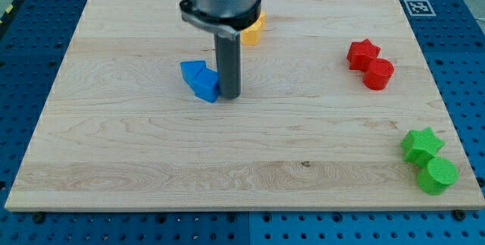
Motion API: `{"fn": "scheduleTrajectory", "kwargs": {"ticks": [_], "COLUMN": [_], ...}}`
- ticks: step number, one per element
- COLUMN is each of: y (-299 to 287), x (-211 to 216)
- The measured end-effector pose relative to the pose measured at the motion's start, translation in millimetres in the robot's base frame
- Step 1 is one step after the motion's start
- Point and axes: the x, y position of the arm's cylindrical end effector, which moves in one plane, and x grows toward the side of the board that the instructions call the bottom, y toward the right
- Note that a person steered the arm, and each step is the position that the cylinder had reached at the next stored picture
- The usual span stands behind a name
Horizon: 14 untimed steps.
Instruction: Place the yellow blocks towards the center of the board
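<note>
My tip (229,96) right of blue block (201,83), yellow block (254,29) behind — red star (362,52) far right, green star (420,143) below

Pale wood with fine, matt grain is showing across the desk (151,161), lying on a perforated blue metal base (470,86). The blue blocks (201,80), red star (362,52) and green cylinder (438,175) are looking like smooth matt plastic, the dark rod (229,67) faintly glossy.

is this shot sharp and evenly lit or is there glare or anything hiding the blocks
Camera view: sharp, evenly lit, no strong glare on the pale wooden board; only soft shadows under the blocks. The arm's grey housing hides most of the yellow block. My tip sits just right of the blue blocks.
</note>
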Motion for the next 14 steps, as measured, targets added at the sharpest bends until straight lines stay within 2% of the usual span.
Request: {"fn": "scheduleTrajectory", "kwargs": {"ticks": [3,4,6,7,8,9,10,11,14], "y": [-27.9,-24.7,25.9,21.9,-6.3,-9.0,14.7,58.1,64.0], "x": [-133.4,-134.4,-134.6,-134.6,-137.6,-164.3,-188.3,-191.0,-177.6]}}
